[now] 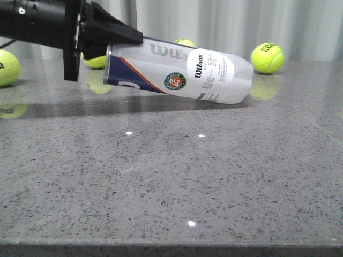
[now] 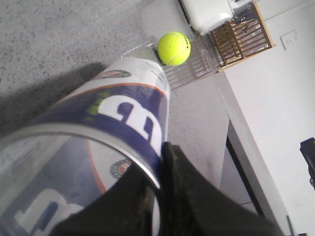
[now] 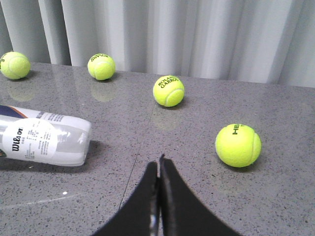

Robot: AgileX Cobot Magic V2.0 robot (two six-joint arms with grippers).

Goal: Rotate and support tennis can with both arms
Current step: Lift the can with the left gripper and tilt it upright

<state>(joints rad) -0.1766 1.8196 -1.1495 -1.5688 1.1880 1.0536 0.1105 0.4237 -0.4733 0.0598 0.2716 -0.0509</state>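
The tennis can is a clear cylinder with a white and navy Wilson label. It slants across the back of the grey table, metal-rim end raised at the left, far end resting on the surface. My left gripper is shut on the can's rim wall. In the left wrist view one of the fingers lies outside the tennis can and the other inside. My right gripper is shut on nothing and hovers over bare table, well off from the tennis can.
Loose tennis balls lie around: one past the can's right end, one at the far left, two behind the can. Another ball lies close beside my right gripper. A curtain hangs behind the table.
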